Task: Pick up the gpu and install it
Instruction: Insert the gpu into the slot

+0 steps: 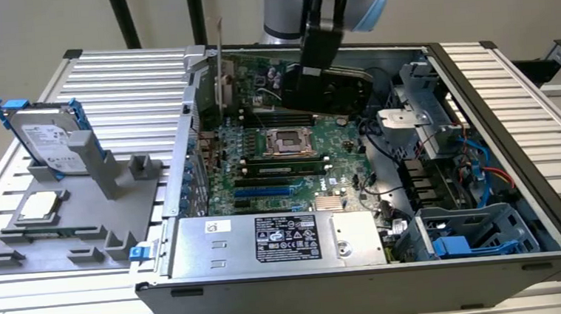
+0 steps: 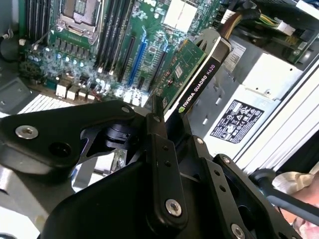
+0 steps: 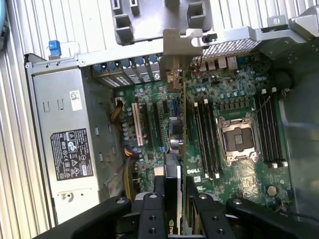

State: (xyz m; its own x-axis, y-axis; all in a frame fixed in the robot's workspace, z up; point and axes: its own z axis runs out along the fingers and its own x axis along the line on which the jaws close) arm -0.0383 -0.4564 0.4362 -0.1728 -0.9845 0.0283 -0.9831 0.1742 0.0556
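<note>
My gripper hangs over the open computer case, shut on the gpu, which shows as a dark card above the motherboard. In the second wrist view the gpu juts out beyond the gripper, green board on one face and a black shroud edge on the other. In the first wrist view the gpu is edge-on. It runs from the gripper to its silver end bracket near the case's rear slots. It is held above the expansion slots, and whether it touches one cannot be told.
A silver power supply fills the case's near side. Cables and drive bays crowd the exterior view's right. Outside, at the exterior view's left, a hard drive in a blue frame stands on a grey fixture with a processor chip.
</note>
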